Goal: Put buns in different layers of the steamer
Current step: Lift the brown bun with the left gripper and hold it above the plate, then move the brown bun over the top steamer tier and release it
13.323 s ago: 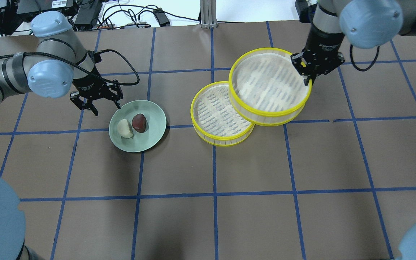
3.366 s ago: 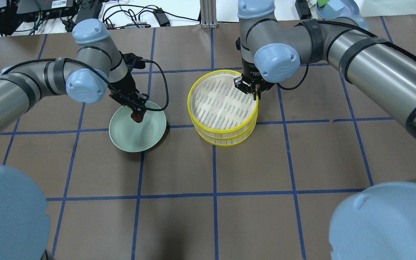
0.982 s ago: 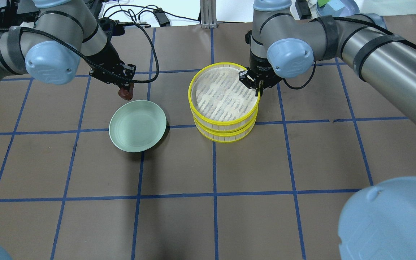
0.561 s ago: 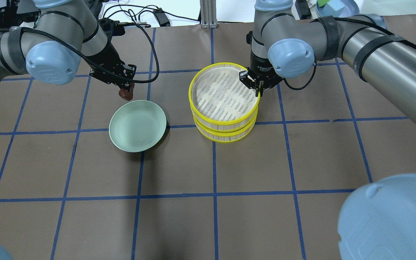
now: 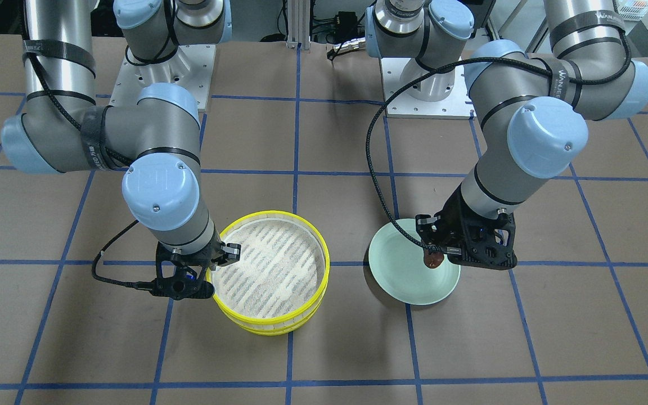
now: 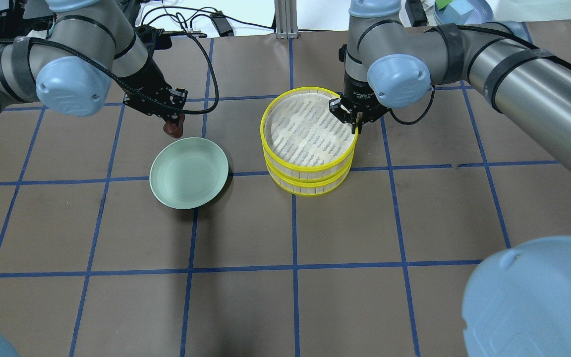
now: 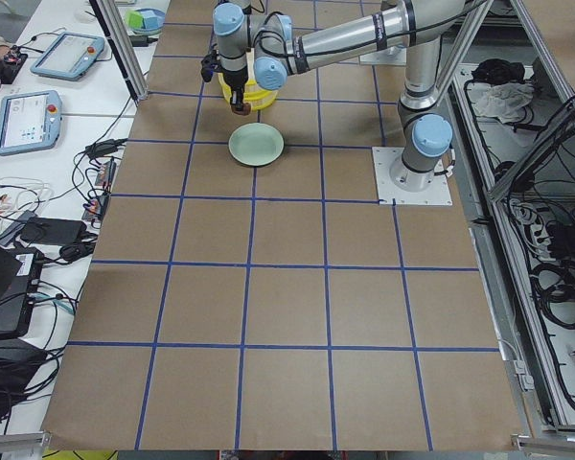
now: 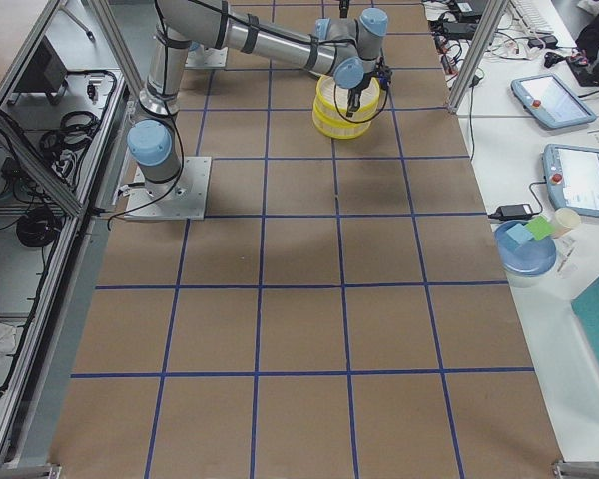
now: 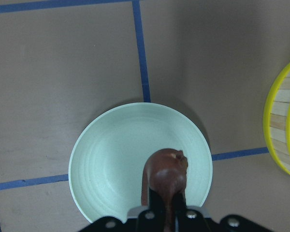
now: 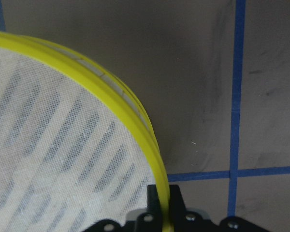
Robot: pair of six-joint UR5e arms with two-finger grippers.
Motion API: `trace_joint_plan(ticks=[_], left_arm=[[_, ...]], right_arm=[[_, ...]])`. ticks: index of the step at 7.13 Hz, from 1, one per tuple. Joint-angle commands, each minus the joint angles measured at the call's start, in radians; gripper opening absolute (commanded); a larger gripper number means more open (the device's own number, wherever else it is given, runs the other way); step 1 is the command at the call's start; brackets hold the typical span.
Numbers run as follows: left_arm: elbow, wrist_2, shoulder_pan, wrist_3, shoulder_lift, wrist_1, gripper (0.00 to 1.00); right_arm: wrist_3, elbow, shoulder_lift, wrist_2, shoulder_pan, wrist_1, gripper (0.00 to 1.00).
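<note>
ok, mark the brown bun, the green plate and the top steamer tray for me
brown bun (image 9: pixel 166 169): left wrist view, its rounded upper side.
green plate (image 6: pixel 189 173): overhead view, bare centre.
top steamer tray (image 6: pixel 308 134): overhead view, bare mesh floor.

bun (image 9: pixel 166 170): dark reddish-brown
steamer (image 6: pixel 305 130): bright yellow rims — pale mesh with dark dashed stripes
plate (image 6: pixel 189 173): pale mint green
tabletop (image 6: pixel 345 223): brown — crossed by blue grid lines

Desk (image 6: pixel 345 223): brown top, blue tape grid. Pale green plate (image 6: pixel 189 172) left of centre, far half. Two-tray yellow-rimmed steamer (image 6: pixel 310 171) right of plate, apart from it.
</note>
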Motion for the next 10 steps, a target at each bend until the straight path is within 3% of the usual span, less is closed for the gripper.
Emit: trace_joint_plan(ticks=[1,4,6,7,10], left_arm=[[0.0,0.001,0.0,0.0,-0.002,0.0,0.0],[0.003,-0.017,-0.04,-0.093,0.004,0.005,0.0],[0.041,-0.139,-0.107,-0.307,0.0,0.038,0.0],[0.041,-0.19,-0.127,-0.328,-0.002,0.046,0.0],[0.025,-0.26,-0.196,-0.465,-0.051,0.169,0.0]], right_arm=[[0.0,0.01,-0.003,-0.004,0.0,0.003,0.0],[0.034,0.01,-0.007,-0.002,0.0,0.005,0.0],[0.045,0.01,-0.009,-0.004,0.002,0.002,0.0],[0.045,0.01,-0.009,-0.011,0.005,0.003,0.0],[0.048,0.011,-0.006,-0.022,0.014,0.003,0.0]])
